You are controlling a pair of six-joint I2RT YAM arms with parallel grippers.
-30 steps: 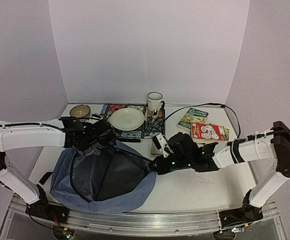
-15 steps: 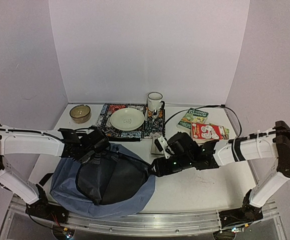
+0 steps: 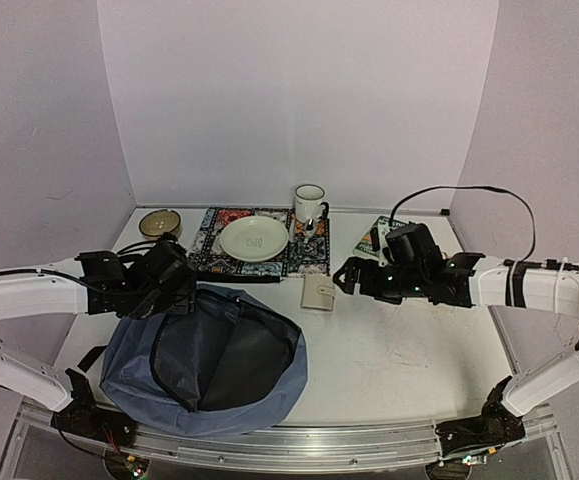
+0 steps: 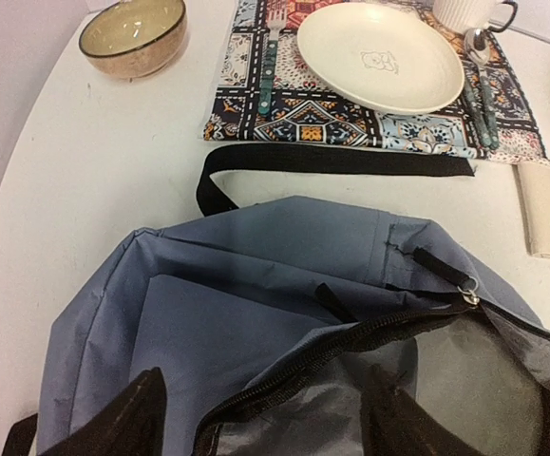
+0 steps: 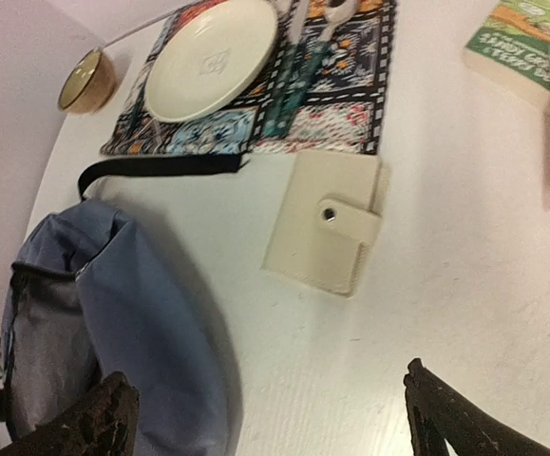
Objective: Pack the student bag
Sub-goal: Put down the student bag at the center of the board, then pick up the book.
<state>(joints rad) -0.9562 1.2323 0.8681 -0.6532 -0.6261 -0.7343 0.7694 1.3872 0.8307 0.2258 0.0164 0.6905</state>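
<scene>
**Operator:** State the position of the student bag.

**Technician:** The student bag [image 3: 201,358] lies slumped on the white worktop [image 3: 409,350] at the near left, just in front of the patterned placemat [image 4: 303,119]. Its main zipper stands open and exposes dark grey lining. One black strap [image 4: 336,160] lies flat on the worktop between the bag and the placemat.

**Operator:** Report the left claw.

**Technician:** The left claw [image 4: 267,418] sits over the far part of the bag, above the open zipper. Its fingers are spread, with nothing clamped between them. I cannot tell whether they touch the fabric.

**Operator:** Report the right claw.

**Technician:** The right claw [image 5: 279,418] hangs over bare worktop, to the right of the bag and apart from it. Its fingers are spread wide and grip nothing. A cream wallet [image 5: 324,221] with a snap tab lies ahead of it, just beside the placemat's near right corner.

**Operator:** List the remaining items.

**Technician:** The placemat carries a cream plate [image 4: 379,57], with a fork [image 4: 268,66] to its left and a spoon [image 4: 477,47] to its right. A bowl [image 4: 132,33] stands left of the placemat. A white mug [image 3: 310,203] stands at its far right corner. Three books [image 5: 517,52] lie further right, one green, and one red on top of a yellow-green one. In the top view the right arm partly hides them.
</scene>
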